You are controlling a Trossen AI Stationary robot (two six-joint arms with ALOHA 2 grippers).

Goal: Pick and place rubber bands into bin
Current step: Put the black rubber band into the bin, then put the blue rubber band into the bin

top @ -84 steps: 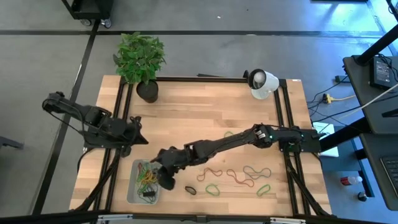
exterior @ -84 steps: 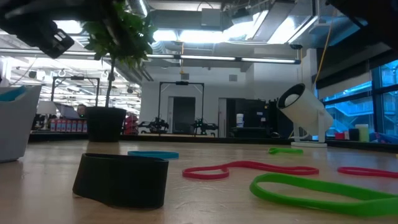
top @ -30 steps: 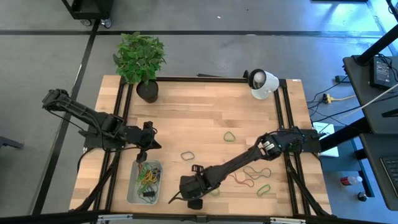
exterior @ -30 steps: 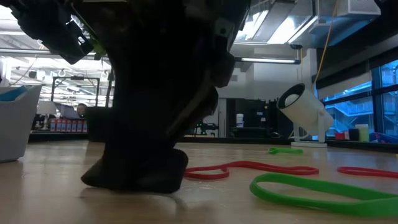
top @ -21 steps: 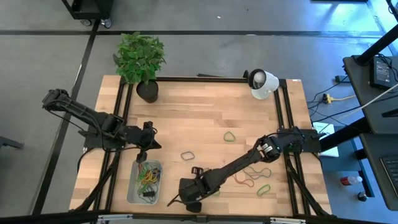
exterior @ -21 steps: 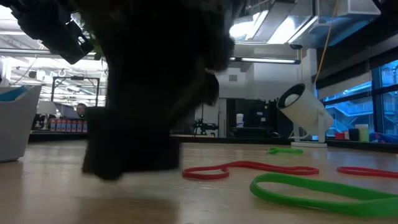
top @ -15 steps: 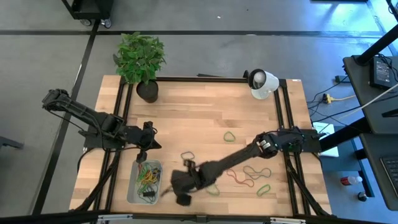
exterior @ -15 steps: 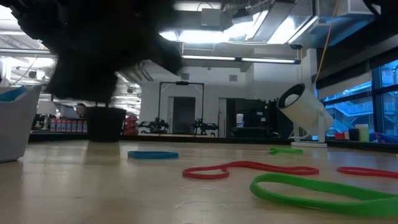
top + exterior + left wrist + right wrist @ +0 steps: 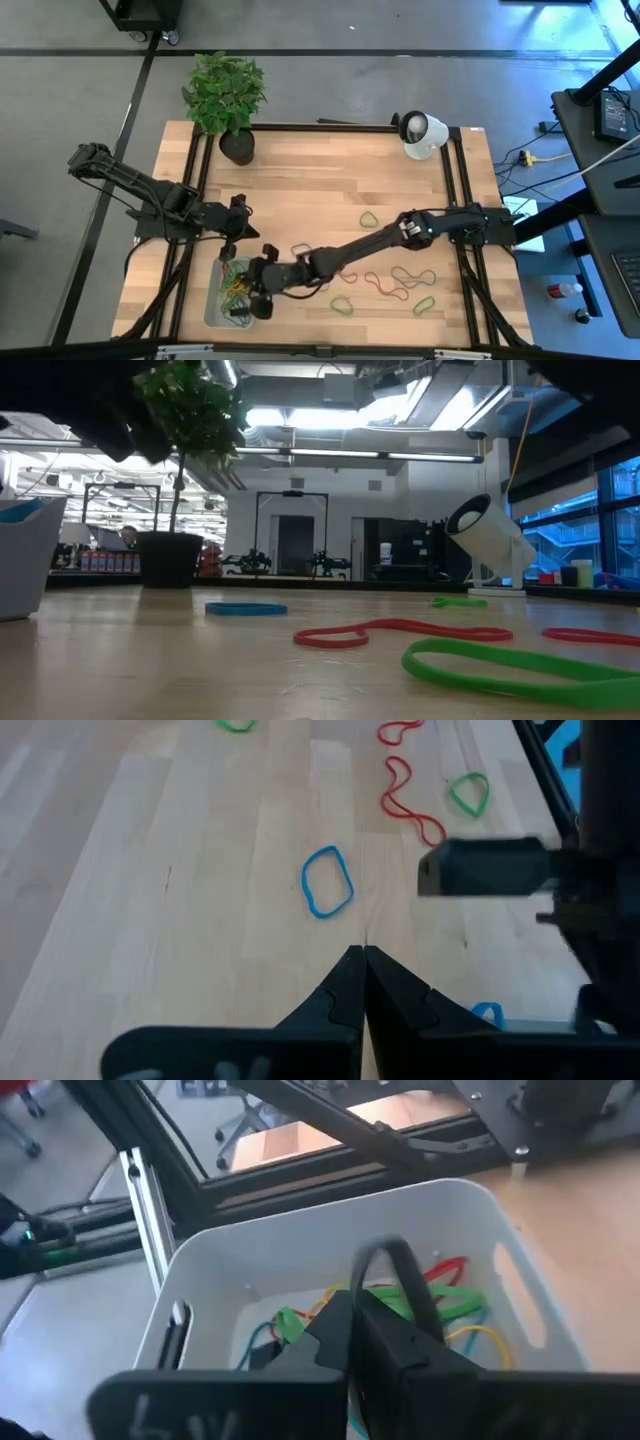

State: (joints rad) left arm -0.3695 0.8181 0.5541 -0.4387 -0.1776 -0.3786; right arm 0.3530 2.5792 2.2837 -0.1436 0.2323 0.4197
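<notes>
Drop-off time, from where I'm standing. Going left to right: the left gripper (image 9: 236,214) sits parked just behind the bin, fingers pressed together on nothing, pointing out over the table.

Next is the pale grey-white shallow plastic bin (image 9: 455,1220) at the front left of the wooden table (image 9: 330,175), with a tangle of green, yellow and red bands already in it. The right gripper (image 9: 262,291) hangs right over its right-hand edge, arm stretched across the whole table. Its fingers are pinched narrow on a thin black rubber band loop (image 9: 400,1275) that sticks up from the tips, dangling above the bin's inside, not yet touching the pile.

Next move, I'd guess: open the fingers and let the loop fall in. It's floppy, so it might cling to a finger.

Further right, loose red, green and tan rubber bands (image 9: 385,288) lie on the wood, plus a blue loop (image 9: 327,895), well apart from the bin.
</notes>
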